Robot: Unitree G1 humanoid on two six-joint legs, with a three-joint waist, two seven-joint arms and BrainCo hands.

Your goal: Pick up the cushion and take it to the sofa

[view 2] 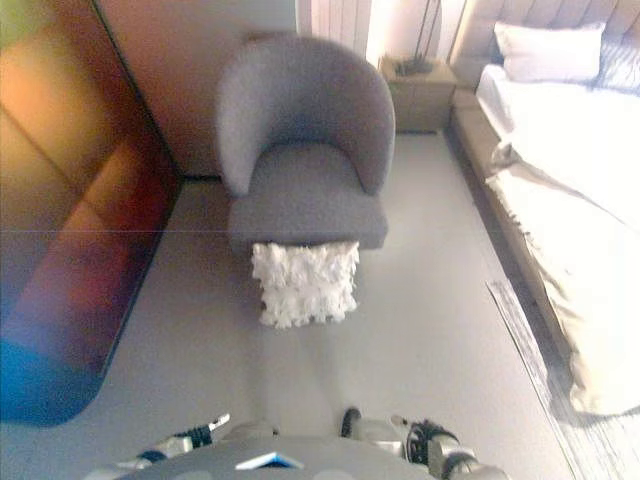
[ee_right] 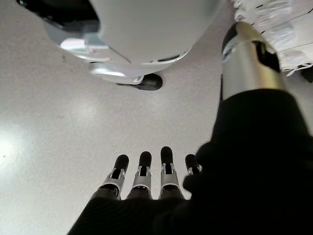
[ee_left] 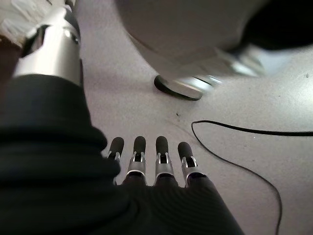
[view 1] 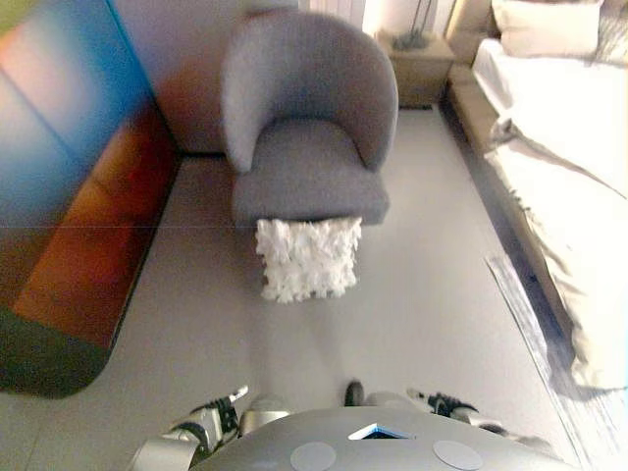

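A white fluffy cushion (view 1: 308, 258) stands on the floor, leaning against the front of the grey armchair (view 1: 309, 128) straight ahead of me. Both hands hang low at my sides, far short of the cushion. In the left wrist view my left hand (ee_left: 162, 161) has straight fingers over bare floor and holds nothing. My right hand (ee_right: 165, 171) looks the same in its own wrist view, fingers straight and empty. A corner of the cushion (ee_right: 274, 19) shows past the right thumb.
A glossy dark cabinet front (view 1: 69, 196) runs along the left. A bed with pale covers (view 1: 564, 167) fills the right side, with a nightstand (view 1: 422, 64) beside it at the back. Grey floor lies between me and the armchair.
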